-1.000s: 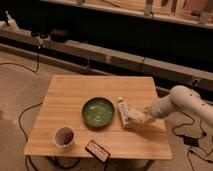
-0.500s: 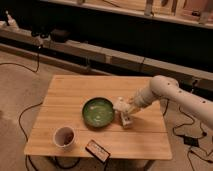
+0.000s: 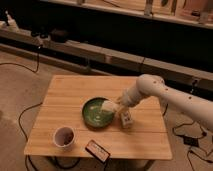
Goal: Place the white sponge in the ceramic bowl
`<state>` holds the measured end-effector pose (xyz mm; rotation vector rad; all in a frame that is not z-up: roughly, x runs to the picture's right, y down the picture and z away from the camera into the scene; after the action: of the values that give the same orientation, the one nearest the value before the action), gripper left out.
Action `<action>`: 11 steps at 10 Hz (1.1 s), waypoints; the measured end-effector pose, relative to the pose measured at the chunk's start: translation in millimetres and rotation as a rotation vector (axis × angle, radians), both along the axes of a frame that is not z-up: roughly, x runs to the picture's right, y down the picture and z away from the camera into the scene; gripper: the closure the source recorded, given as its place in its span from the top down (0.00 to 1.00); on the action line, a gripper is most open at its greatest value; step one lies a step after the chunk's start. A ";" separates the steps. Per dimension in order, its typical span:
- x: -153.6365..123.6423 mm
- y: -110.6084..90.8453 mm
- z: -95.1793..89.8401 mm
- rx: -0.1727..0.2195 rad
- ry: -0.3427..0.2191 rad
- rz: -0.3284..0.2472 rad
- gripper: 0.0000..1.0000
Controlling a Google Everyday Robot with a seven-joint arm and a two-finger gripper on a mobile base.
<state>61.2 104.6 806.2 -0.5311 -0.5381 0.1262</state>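
The dark-green ceramic bowl (image 3: 95,116) sits on the wooden table, near its middle front. The white sponge (image 3: 108,106) is an off-white block over the bowl's right inner part. My gripper (image 3: 115,104) reaches in from the right on a white arm and sits right at the sponge, above the bowl's right rim. I cannot tell whether the sponge is still held or resting in the bowl.
A white labelled bottle (image 3: 125,119) lies just right of the bowl. A small white cup (image 3: 64,136) with dark contents stands at the front left. A dark flat box (image 3: 96,150) lies at the table's (image 3: 65,95) front edge. Cables run across the floor.
My arm has swung left, carrying the sponge from beside the bottle to over the bowl's right side. The bottle, cup and box have stayed put.
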 end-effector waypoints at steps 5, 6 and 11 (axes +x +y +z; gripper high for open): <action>-27.9 1.1 5.1 -0.004 -0.035 -0.026 0.77; -27.7 0.7 4.8 -0.003 -0.035 -0.025 0.79; -27.8 0.6 4.8 -0.004 -0.034 -0.024 0.79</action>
<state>33.4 105.2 811.0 -0.5443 -0.5646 0.0958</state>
